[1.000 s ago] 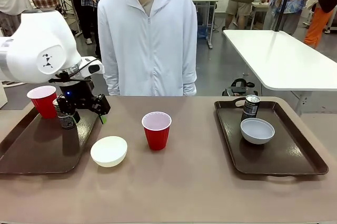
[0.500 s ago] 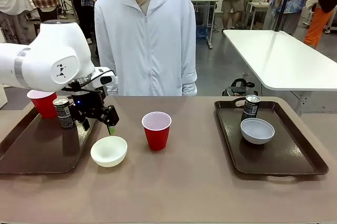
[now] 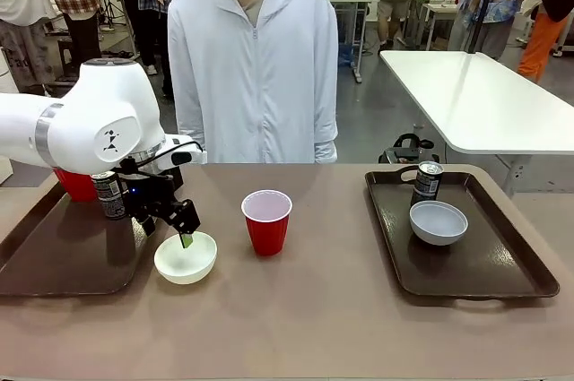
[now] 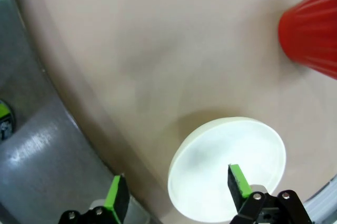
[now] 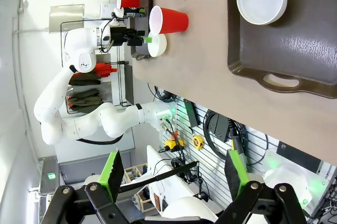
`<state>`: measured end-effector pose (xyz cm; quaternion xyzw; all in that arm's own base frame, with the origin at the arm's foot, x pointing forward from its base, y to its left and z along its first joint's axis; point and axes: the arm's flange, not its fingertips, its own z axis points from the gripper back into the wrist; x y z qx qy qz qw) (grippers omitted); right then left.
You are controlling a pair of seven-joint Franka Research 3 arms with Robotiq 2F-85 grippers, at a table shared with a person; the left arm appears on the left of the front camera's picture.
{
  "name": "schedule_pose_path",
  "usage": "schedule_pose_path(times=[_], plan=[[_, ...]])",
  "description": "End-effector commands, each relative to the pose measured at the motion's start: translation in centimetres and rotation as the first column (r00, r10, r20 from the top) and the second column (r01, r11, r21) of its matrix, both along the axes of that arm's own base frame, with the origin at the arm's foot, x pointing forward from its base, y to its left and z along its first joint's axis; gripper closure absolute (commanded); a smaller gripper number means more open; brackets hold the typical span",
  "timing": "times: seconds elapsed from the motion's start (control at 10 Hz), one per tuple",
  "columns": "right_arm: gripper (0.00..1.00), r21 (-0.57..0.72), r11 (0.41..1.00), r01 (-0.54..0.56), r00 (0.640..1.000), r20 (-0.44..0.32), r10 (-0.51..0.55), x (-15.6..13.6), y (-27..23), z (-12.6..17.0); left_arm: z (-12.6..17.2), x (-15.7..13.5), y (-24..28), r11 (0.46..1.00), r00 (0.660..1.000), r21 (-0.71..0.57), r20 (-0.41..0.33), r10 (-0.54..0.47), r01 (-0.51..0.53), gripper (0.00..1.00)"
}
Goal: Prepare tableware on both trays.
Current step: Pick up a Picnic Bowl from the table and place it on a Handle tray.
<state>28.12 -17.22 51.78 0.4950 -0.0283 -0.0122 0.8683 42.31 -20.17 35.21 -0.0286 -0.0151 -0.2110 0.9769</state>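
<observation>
On the left, we note a change: a second ago the left gripper (image 3: pixel 170 225) stood at the can (image 3: pixel 109 194) on the left tray (image 3: pixel 54 260); it has since left the can upright there, beside the red cup (image 3: pixel 76 186) at the tray's far edge, and moved right to the cream bowl (image 3: pixel 186 257). We see the can and that cup as placed, with this bowl as the step in hand.

In the left wrist view the gripper (image 4: pixel 177 192) straddles the bowl's (image 4: pixel 227 166) rim: one green pad stands over the inside, the other outside, above the tray's edge. The jaws are narrowing but do not yet pinch the rim, so we class the claw as released, holding nothing.

The bowl is round, smooth and matte, with a thin rim suited to a pinch. It rests on the bare table just beside the tray's raised, rounded rim. The tray is dark brown with a faint sheen.

At centre, the second red cup (image 3: pixel 266 220) stands on the table, tapered and ribbed, white inside.

On the right, the right tray (image 3: pixel 502 287) carries a slim dark can (image 3: pixel 427 179) and a pale bowl (image 3: pixel 438 222). The right gripper (image 5: pixel 175 174) hangs well apart from the table, jaws spread, grasping nothing.
</observation>
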Motion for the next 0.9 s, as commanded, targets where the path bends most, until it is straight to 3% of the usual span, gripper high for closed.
schedule_pose_path(times=[0.0,0.1,0.2,0.4,0.5,0.6,0.7,0.8], plan=[[0.0,0.018,1.0,-0.005,1.0,0.019,0.005,0.06,-0.03,0.16,-0.23,0.01,0.15,0.999,1.0,-0.028,0.005,-0.028,0.028,0.53],[0.0,0.018,1.0,-0.005,1.0,0.019,0.005,0.06,-0.03,0.16,-0.49,-0.13,0.18,0.998,0.999,-0.03,0.004,-0.049,0.049,0.55],[0.0,0.018,1.0,-0.005,1.0,0.019,0.005,0.06,-0.03,0.16,-0.64,-0.28,0.19,0.998,0.998,-0.031,-0.001,-0.058,0.058,1.0],[0.0,0.018,1.0,-0.005,1.0,0.019,0.005,0.06,-0.03,0.16,-0.67,-0.24,0.16,0.996,0.998,-0.054,-0.007,-0.067,0.067,1.0],[0.0,0.018,1.0,-0.005,1.0,0.019,0.005,0.06,-0.03,0.16,-0.56,-0.23,0.22,0.996,0.998,-0.065,-0.009,-0.066,0.065,0.75],[0.0,0.018,1.0,-0.005,1.0,0.019,0.005,0.06,-0.03,0.16,-0.5,-0.27,0.25,0.996,0.998,-0.065,-0.006,-0.061,0.061,0.84],[0.0,0.018,1.0,-0.005,1.0,0.019,0.005,0.06,-0.03,0.16,-0.41,-0.23,0.29,0.996,0.998,-0.067,-0.006,-0.057,0.057,1.0],[0.0,0.018,1.0,-0.005,1.0,0.019,0.005,0.06,-0.03,0.16,-0.39,-0.26,0.28,0.996,0.998,-0.069,-0.005,-0.058,0.057,1.0]])
